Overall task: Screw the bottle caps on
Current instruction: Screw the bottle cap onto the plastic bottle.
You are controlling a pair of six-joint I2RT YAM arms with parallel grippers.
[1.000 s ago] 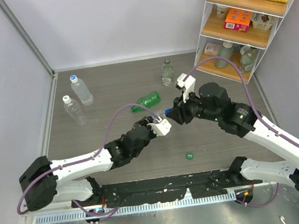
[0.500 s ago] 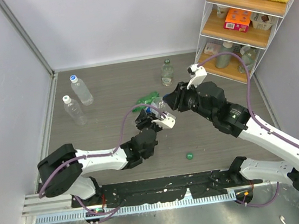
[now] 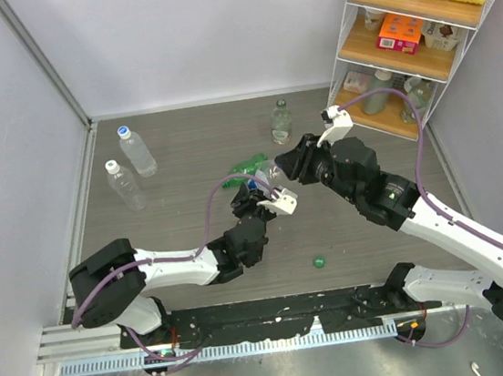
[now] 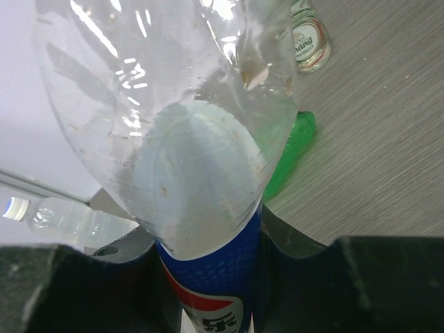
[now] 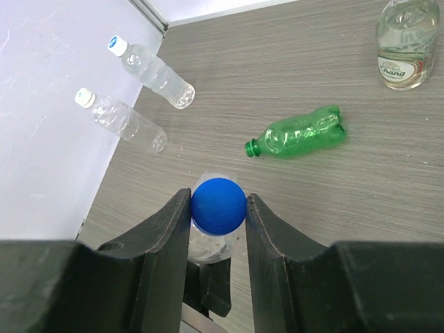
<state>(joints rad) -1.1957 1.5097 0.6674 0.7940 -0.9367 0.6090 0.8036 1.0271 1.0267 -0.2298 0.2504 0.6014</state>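
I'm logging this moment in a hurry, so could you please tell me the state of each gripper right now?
Left gripper: closed on the cola-label bottle.
Right gripper: closed on the blue cap.

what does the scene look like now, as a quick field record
left pincer: shut on cola bottle
right pincer: shut on blue cap atop that bottle
green bottle: lying uncapped on table
green cap: loose on table, near side
clear bottles: two, capped, standing at far left
glass bottle: upright, far side
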